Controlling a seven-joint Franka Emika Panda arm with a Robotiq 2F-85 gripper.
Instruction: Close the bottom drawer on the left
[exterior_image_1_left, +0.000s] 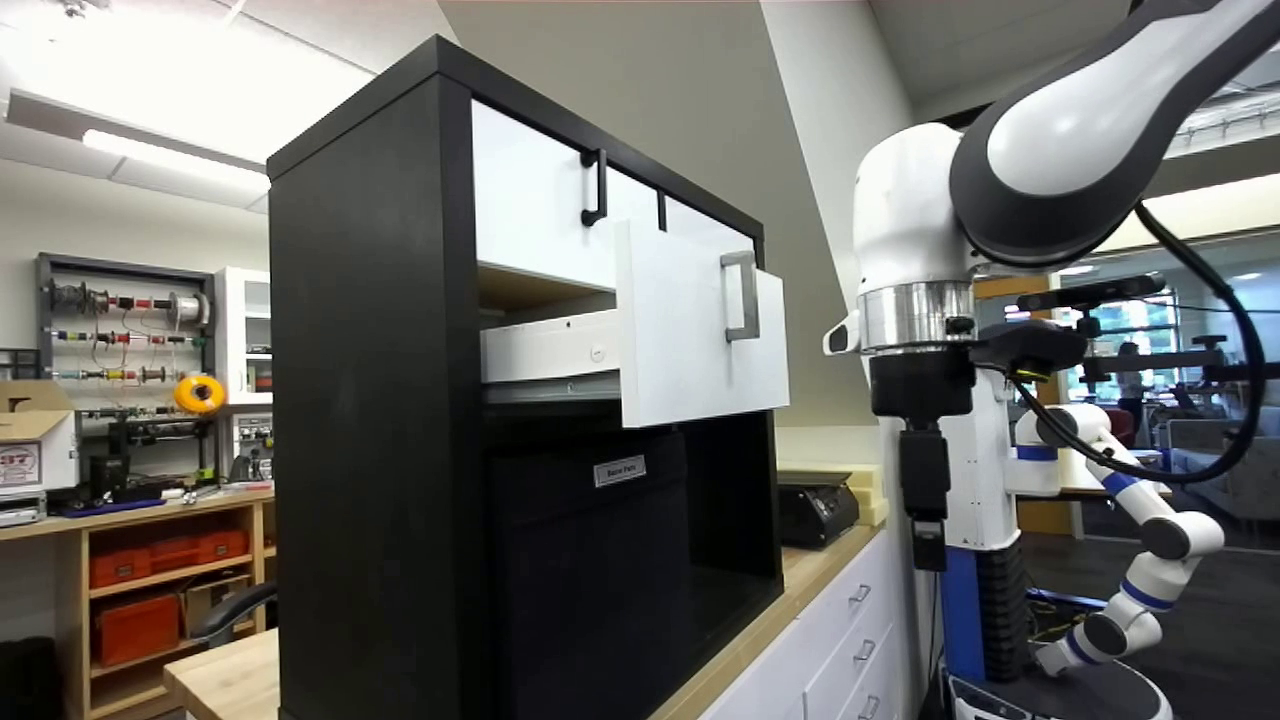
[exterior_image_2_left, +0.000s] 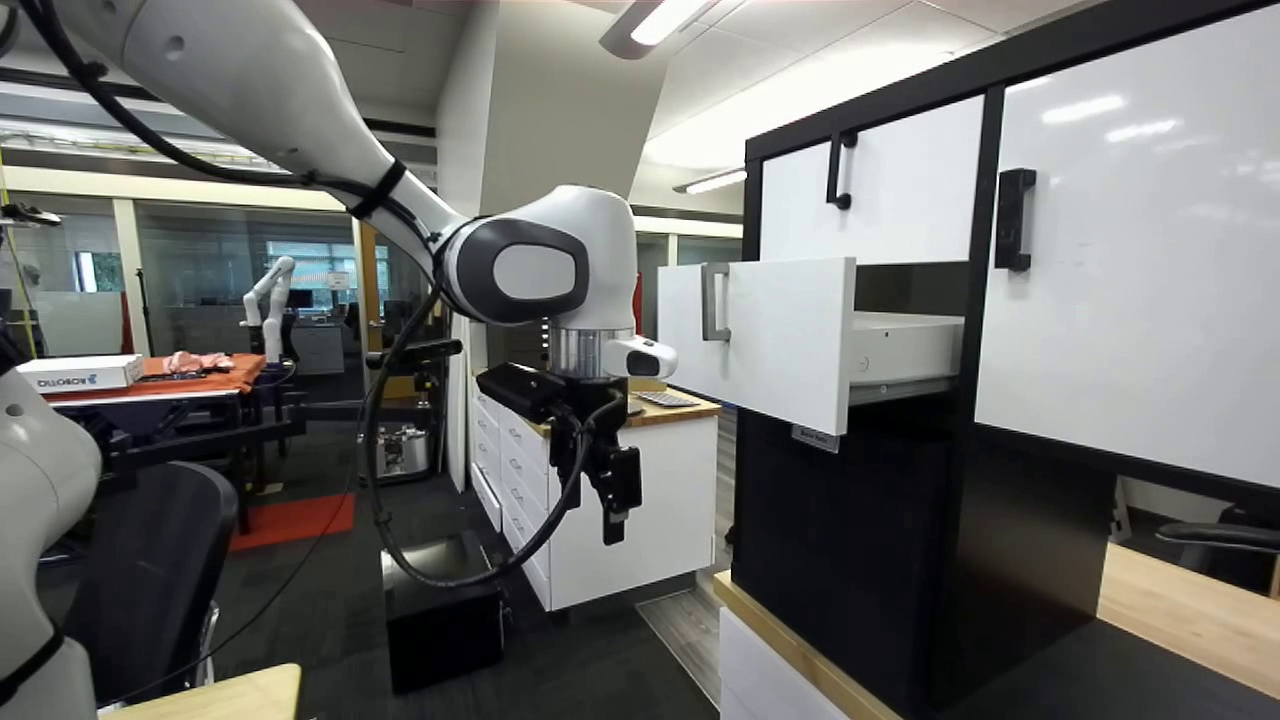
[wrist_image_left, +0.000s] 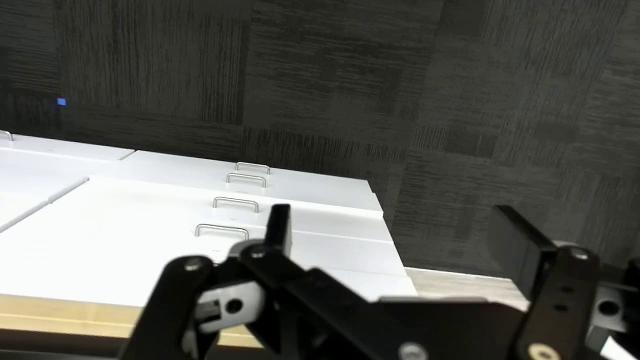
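1. The bottom left drawer (exterior_image_1_left: 680, 330) of a black cabinet (exterior_image_1_left: 370, 350) stands pulled out, its white front well forward of the cabinet (part of the drawer's side shows, with a rail (exterior_image_1_left: 550, 390) under it).
2. On that front, in both exterior views, a grey handle (exterior_image_2_left: 710, 300) runs upright.
3. Directly above, a white panel (exterior_image_2_left: 900, 200) with a black handle (exterior_image_1_left: 601, 187) sits flush.
4. To the right, facing the cabinet, a large white door (exterior_image_2_left: 1130, 300) sits flush as well.
5. Below the drawer stands a black box (exterior_image_1_left: 590, 570) bearing a label (exterior_image_1_left: 620, 471) (its lettering is too small to read with certainty).
6. The cabinet rests on a wooden worktop (exterior_image_1_left: 815, 565).
7. The robot arm (exterior_image_2_left: 590, 240) is bent downward in front of the cabinet, its jaws pointing at the floor.
8. The jaws are wide apart (the wrist view shows this best), hanging lower than the drawer front and clear of it.
9. In the wrist view, white drawers (wrist_image_left: 125, 215) with thin metal handles (wrist_image_left: 222, 228) lie to the left, and dark carpet (wrist_image_left: 350, 75) fills the upper part, showing between the jaws as well.
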